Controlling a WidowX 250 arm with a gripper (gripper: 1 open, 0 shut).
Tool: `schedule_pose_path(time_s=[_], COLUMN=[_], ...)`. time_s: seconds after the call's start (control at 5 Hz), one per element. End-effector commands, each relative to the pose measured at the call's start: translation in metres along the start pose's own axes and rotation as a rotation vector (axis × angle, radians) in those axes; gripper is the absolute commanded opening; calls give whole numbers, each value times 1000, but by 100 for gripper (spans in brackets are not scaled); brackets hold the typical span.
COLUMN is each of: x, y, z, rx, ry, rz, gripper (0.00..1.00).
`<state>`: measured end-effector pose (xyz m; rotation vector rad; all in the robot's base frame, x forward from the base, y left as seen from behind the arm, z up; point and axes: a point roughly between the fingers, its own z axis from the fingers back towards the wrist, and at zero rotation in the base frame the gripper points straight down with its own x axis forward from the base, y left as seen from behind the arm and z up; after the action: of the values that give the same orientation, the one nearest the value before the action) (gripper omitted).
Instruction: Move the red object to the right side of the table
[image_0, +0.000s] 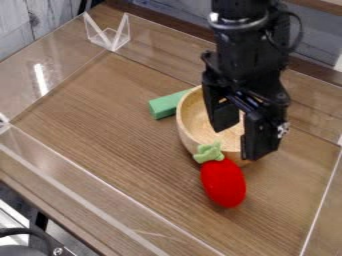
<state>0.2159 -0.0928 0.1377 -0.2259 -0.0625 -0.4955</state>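
Note:
The red object (225, 184), a small rounded toy fruit with a green leafy stem (207, 153), lies on the brown wood-grain table (107, 120) near the front right, just in front of the wooden bowl. My black gripper (242, 128) hangs above it and over the bowl, pointing almost straight down. Its jaws stand apart and open, with nothing between them. The near finger (263, 135) ends a little above the fruit, clear of it.
A wooden bowl (197, 122) stands behind the fruit, partly hidden by the gripper. A flat green block (170, 102) lies at the bowl's left. Low clear acrylic walls (318, 215) border the table, and a clear stand (107, 33) sits at the back left.

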Motion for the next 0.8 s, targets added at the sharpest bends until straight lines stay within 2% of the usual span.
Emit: schedule_pose_path(time_s=[0.0,0.2,0.6], x=[-5,-10,-10], y=[9,17,20], z=[-8,-26,-27], rx=[8,1,7], ry=[-25,-15,-21], rz=[-71,-130,-94], gripper=[100,100,100])
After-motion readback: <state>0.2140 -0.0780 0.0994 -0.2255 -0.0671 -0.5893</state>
